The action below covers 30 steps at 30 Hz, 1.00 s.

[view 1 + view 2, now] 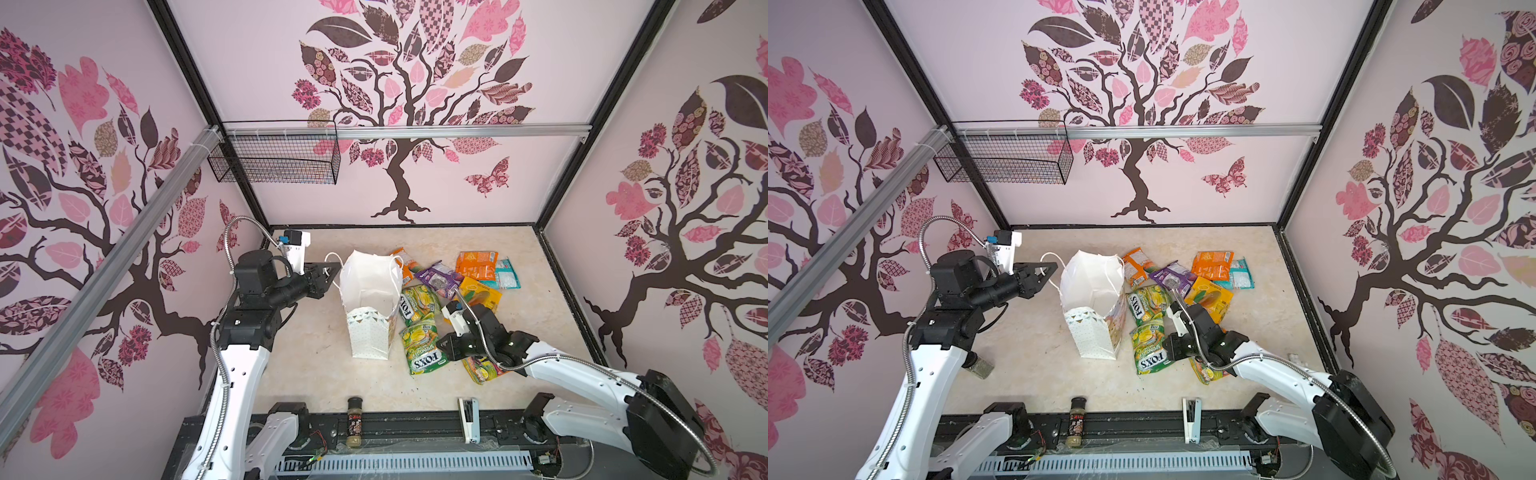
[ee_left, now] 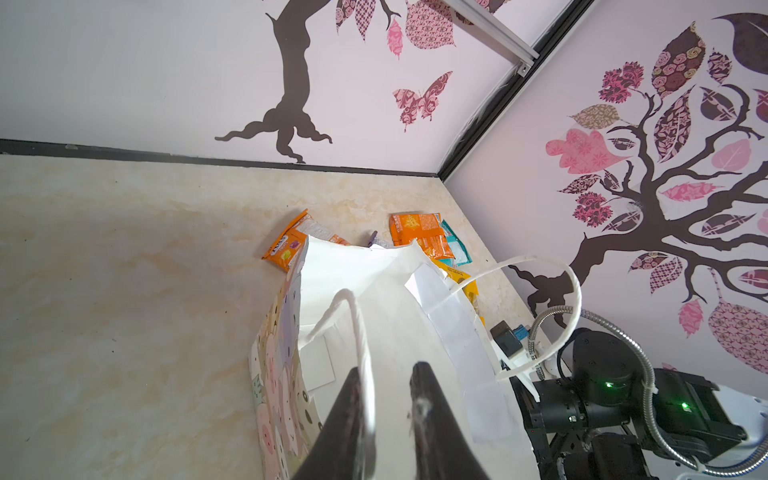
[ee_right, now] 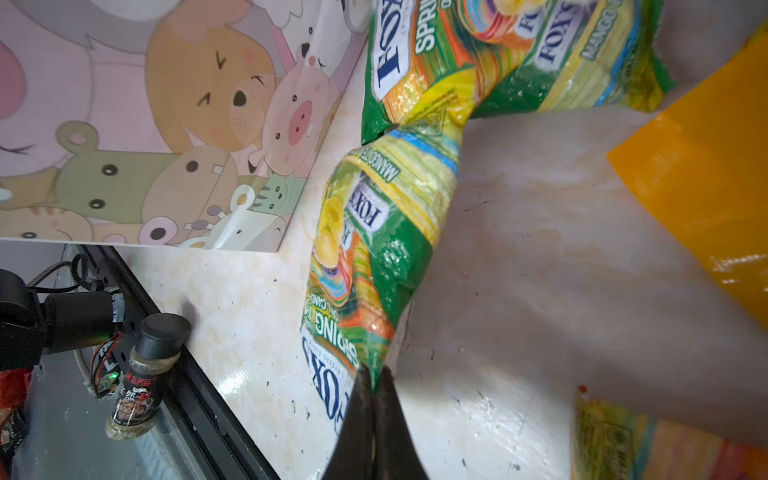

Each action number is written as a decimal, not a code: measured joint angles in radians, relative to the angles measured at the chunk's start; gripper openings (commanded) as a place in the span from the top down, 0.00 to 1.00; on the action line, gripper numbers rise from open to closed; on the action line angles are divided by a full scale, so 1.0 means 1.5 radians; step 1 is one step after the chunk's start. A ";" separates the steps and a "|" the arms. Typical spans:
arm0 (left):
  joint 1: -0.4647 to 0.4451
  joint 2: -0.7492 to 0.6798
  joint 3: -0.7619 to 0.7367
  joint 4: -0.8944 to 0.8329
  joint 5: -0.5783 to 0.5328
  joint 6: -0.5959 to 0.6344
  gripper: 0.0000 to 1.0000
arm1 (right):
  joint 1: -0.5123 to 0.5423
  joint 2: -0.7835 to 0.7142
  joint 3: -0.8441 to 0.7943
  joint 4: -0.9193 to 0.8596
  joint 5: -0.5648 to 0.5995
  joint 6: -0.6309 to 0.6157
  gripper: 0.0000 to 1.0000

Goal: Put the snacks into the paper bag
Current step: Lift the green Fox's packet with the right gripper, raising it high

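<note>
Beside one paper bag (image 1: 368,332), eight snacks (image 1: 476,264); right tool (image 3: 376,390) pinching one, left tool (image 2: 386,370) spread.

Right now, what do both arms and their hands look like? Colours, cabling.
Both arms, left arm and right arm, have white link shells with black joint housings. A ribbed silver conduit loops along each to a white wrist camera mount with a blue connector. The left hand and right hand are black and tapering.

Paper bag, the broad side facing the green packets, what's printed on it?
Pastel cartoon animals cover that paper bag side, clearest in the right wrist view.
</note>
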 measured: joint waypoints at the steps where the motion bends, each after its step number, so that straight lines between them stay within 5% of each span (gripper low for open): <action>1: 0.000 -0.001 0.000 0.000 0.000 0.000 0.77 | 0.000 -0.005 0.000 0.000 0.000 0.001 1.00; 20: 0.000 -0.008 -0.004 0.008 0.010 -0.002 0.78 | 0.000 -0.168 0.015 -0.050 0.041 0.013 1.00; 30: 0.000 -0.012 -0.006 0.007 0.012 -0.002 0.79 | 0.000 -0.148 0.124 -0.098 0.066 -0.021 1.00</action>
